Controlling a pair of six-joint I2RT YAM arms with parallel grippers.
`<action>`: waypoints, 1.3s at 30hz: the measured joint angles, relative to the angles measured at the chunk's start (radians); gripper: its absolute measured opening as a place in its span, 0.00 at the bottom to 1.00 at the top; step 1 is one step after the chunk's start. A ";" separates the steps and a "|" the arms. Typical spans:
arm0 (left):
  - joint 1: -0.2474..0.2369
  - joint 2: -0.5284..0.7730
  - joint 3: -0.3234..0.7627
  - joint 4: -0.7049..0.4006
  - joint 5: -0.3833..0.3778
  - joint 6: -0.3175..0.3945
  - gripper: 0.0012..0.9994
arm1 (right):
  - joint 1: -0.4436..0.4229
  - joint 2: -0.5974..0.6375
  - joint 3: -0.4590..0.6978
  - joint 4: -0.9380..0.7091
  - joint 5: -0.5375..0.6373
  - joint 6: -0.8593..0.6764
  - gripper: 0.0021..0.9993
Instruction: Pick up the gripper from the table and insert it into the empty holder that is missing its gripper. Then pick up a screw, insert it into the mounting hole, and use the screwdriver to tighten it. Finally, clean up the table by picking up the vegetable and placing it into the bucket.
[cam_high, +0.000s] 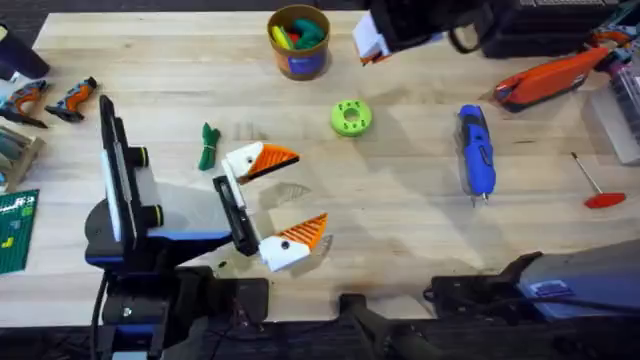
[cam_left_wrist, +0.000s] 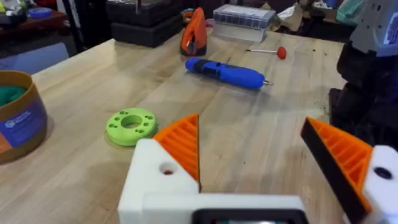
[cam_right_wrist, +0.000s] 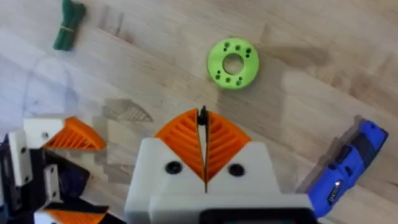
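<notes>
screwdriver (cam_high: 476, 151) — flat; long axis near-far; tip toward arms' bases

Two white angular holders (cam_high: 243, 160) sit on the left tool (cam_high: 308, 192), spread wide apart. Each carries an orange ribbed gripper (cam_high: 278, 158) with its tip pointing forward. The blue screwdriver (cam_high: 475, 152) lies flat on the tabletop, ahead of that tool and well apart from it, metal tip toward the near edge. The dark-green vegetable (cam_high: 208, 146) lies near the far holder, behind its tip. The yellow-orange bucket (cam_high: 298, 42) stands upright beyond the far holder, well apart, with coloured pieces inside.
</notes>
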 joint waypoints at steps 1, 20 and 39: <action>0.000 0.000 0.000 0.000 0.000 0.000 0.99 | 0.000 -0.013 0.000 -0.002 -0.003 -0.011 0.00; 0.000 0.000 0.000 0.000 0.000 0.000 0.99 | 0.145 -0.065 0.010 -0.080 -0.161 -0.256 0.00; 0.000 0.000 0.000 0.000 0.000 0.000 0.99 | 0.363 0.039 0.057 -0.063 -0.176 -0.375 0.00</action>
